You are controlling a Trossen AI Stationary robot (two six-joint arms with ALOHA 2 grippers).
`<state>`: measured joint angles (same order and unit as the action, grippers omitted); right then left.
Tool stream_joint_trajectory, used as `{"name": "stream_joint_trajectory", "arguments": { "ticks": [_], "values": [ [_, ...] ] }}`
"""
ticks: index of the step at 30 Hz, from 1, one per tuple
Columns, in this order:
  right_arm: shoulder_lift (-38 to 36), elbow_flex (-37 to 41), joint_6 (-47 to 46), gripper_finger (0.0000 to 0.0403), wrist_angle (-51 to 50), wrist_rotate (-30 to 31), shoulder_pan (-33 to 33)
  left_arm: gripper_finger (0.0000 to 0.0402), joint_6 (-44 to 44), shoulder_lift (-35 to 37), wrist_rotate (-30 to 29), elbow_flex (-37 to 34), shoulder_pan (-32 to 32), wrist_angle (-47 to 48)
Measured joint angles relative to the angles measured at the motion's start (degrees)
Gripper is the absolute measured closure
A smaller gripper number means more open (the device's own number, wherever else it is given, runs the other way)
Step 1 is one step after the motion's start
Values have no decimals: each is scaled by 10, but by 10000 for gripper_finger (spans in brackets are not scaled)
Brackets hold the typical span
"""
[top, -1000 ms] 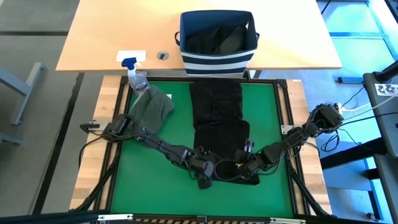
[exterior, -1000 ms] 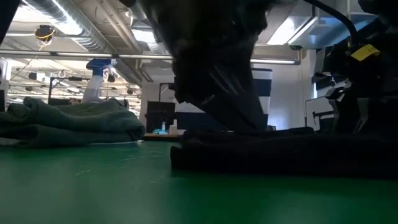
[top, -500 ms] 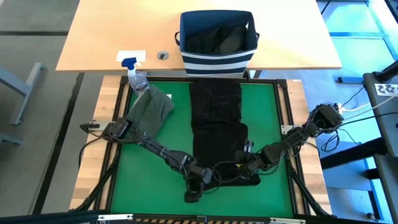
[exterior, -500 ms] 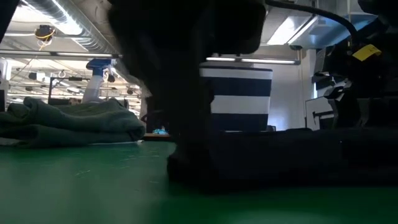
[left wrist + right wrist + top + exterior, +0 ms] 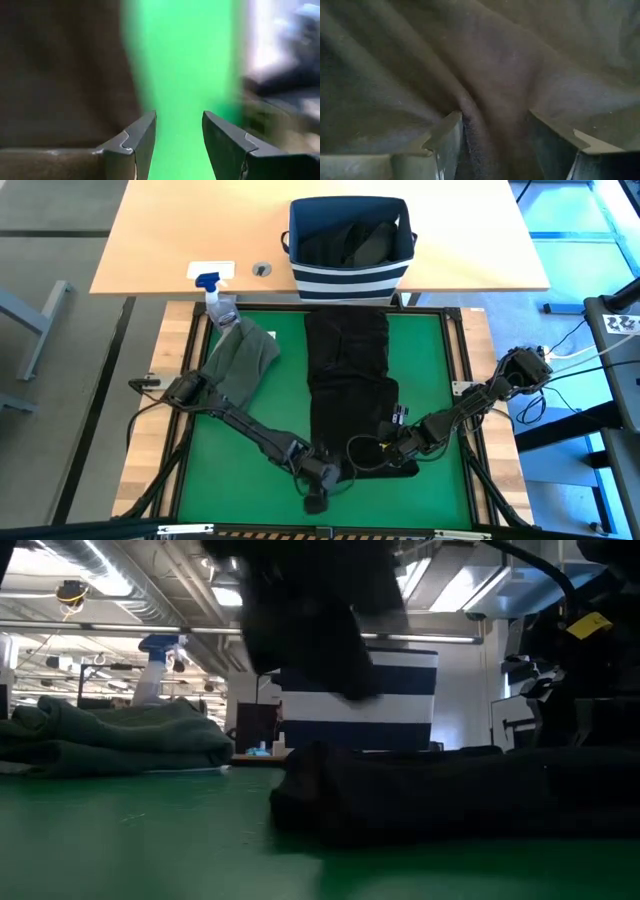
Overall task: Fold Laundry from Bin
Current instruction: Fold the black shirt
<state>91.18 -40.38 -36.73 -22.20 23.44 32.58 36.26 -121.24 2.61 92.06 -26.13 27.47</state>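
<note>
A black garment (image 5: 350, 390) lies stretched out on the green mat (image 5: 250, 440), reaching from the far edge to near the front; the low view shows its near end (image 5: 450, 790). My left gripper (image 5: 318, 498) hovers open over bare mat just off the garment's near left corner (image 5: 179, 145). My right gripper (image 5: 388, 448) stands open on the garment's near right part. A folded olive green garment (image 5: 242, 360) rests on the mat's far left. The striped navy bin (image 5: 350, 240) stands on the wooden table beyond, with dark laundry inside. My right gripper comes slanting down from the table's right onto the black garment near its near end. Its open fingers (image 5: 447, 142) stand in the cloth, with a ridge of black cloth (image 5: 477, 132) rising between them. The garment lies on the mat.
A clear spray bottle with a blue nozzle (image 5: 215, 295) stands at the mat's far left corner, next to the olive garment. A white card (image 5: 210, 270) lies on the wooden table. Bare green mat stretches left of the black garment.
My left gripper has drawn back from the black garment's near left corner toward the table's near edge, turning as it went, and now stands over bare mat. Its fingers stay open. My right gripper has kept still.
</note>
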Motion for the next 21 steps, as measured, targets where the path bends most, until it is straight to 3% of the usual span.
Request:
{"name": "stream_joint_trajectory", "arguments": {
  "ticks": [3,5,12,21],
  "values": [
    [0,0,0,181,0,0,0,246,33,0,-130,-1,7,-3],
    [0,0,0,181,0,0,0,246,44,-1,-158,-15,13,-20],
    [0,0,0,181,0,0,0,246,48,-4,-116,-60,23,-85],
    [0,0,0,181,0,0,0,246,-13,-4,-102,-83,2,-129]
  ]
}}
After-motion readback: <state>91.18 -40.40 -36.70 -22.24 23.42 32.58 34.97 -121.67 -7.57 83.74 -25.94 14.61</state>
